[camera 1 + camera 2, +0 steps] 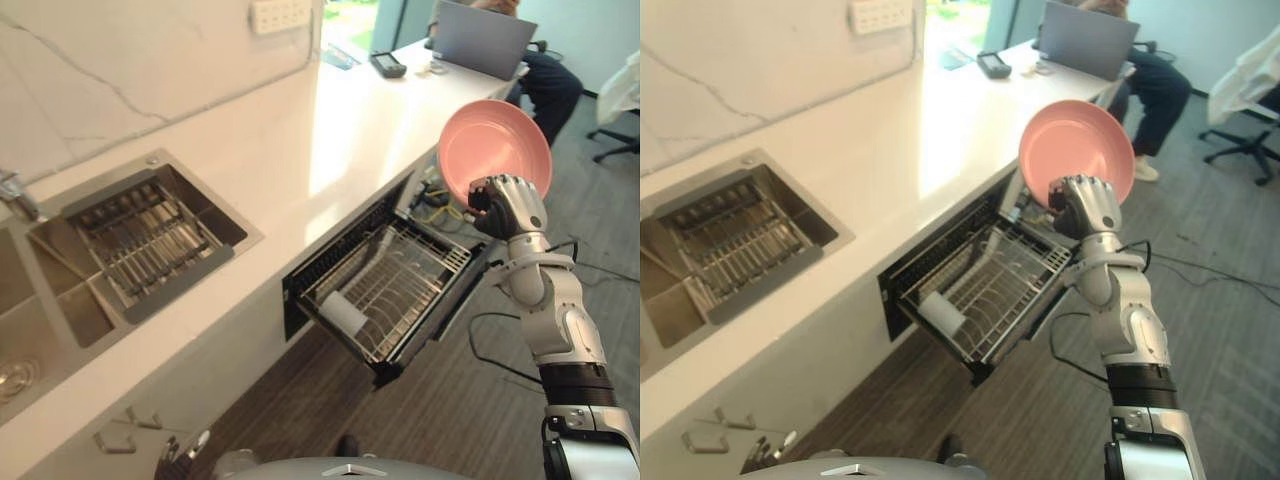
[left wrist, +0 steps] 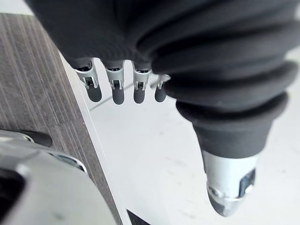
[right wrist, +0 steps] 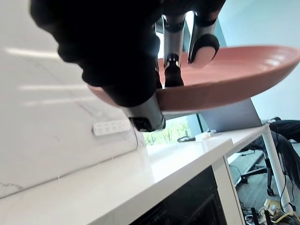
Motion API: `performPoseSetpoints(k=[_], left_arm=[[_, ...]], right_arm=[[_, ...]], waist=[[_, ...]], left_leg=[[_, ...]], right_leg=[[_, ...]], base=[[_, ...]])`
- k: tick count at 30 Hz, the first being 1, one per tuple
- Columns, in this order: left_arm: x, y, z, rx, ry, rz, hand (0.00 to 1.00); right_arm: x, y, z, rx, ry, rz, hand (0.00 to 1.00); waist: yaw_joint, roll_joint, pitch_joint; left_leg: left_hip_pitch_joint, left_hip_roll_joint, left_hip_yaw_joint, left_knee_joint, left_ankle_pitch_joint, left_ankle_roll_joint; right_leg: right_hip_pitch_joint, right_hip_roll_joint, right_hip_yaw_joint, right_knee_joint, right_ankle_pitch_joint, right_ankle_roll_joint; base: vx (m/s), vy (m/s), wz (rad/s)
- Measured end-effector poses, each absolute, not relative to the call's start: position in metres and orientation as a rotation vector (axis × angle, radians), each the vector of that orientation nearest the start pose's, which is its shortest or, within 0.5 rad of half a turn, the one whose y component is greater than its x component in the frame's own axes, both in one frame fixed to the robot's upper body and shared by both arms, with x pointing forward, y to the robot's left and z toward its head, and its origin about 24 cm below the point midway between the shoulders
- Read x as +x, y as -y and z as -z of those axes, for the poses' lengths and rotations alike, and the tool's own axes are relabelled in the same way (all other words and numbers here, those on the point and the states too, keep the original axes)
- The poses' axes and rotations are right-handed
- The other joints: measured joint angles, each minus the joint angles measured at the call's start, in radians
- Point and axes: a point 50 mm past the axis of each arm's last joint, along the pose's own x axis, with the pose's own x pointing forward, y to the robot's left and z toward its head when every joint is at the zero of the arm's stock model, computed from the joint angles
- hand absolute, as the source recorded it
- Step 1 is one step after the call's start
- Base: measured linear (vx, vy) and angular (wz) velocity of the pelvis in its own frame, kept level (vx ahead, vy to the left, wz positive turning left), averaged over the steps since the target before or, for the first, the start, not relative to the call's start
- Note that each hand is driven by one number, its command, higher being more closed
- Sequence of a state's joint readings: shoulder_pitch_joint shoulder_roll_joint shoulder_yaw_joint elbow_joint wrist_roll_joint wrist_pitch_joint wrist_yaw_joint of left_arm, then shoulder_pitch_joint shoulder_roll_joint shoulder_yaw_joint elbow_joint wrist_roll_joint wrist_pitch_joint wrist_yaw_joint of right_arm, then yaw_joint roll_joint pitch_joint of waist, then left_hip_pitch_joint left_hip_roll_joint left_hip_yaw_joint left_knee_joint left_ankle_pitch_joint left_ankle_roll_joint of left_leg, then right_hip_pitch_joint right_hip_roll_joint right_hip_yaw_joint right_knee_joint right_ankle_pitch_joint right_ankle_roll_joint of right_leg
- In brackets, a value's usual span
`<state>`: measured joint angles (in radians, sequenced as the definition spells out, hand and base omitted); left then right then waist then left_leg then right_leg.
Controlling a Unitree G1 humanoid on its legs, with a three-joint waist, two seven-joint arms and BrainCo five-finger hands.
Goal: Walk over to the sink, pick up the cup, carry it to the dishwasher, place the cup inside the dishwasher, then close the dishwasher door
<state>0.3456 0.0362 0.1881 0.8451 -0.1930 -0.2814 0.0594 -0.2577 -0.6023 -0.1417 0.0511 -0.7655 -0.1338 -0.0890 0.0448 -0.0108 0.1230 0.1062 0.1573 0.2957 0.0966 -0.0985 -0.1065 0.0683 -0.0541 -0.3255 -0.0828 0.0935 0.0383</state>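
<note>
left eye view: the right hand (image 1: 508, 205) is clamped on the lower rim of a pink plate (image 1: 495, 140), held upright above the open dishwasher's wire rack (image 1: 400, 285). the plate looks light, stiff and slippery, so a rim grip suits it. a white cylinder (image 1: 343, 312) blocks the rack's near corner. the left hand (image 2: 117, 91) hangs with fingers relaxed.

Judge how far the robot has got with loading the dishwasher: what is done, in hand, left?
Done: the plate is picked up, pinched in the right hand beside the open dishwasher. In hand: bringing it to the rack, it seems. Left: set it in the rack, then shut the dishwasher. The left hand hangs idle.
</note>
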Motion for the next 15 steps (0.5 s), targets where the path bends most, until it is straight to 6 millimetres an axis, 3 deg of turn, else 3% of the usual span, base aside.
performPoseSetpoints(k=[5,9,15], left_arm=[[0.063,-0.211,0.143,-0.131,-0.832,-0.447,0.00],[0.063,-0.212,0.144,-0.119,-0.845,-0.433,0.00],[0.081,-0.218,0.139,-0.092,-0.806,-0.386,0.00]], right_arm=[[0.281,0.267,-0.141,-1.321,0.270,0.185,1.00],[0.277,0.266,-0.126,-1.253,0.202,0.142,1.00],[0.284,0.268,-0.125,-1.194,0.164,0.153,1.00]], waist=[[-0.015,0.008,0.007],[-0.013,0.005,0.015],[-0.003,-0.010,0.121]], left_leg=[[0.016,-0.033,0.007,-0.014,-0.008,0.014],[-0.006,-0.050,0.006,-0.015,-0.008,0.026],[-0.125,-0.075,0.002,0.010,0.016,0.056]], right_leg=[[-0.003,-0.024,0.022,-0.006,0.010,0.019],[-0.038,-0.038,0.037,-0.006,0.023,0.029],[-0.145,-0.068,0.040,-0.006,0.058,0.031]], base=[[0.01,0.081,-0.14],[-0.06,0.047,-0.09],[-0.13,0.014,0.00]])
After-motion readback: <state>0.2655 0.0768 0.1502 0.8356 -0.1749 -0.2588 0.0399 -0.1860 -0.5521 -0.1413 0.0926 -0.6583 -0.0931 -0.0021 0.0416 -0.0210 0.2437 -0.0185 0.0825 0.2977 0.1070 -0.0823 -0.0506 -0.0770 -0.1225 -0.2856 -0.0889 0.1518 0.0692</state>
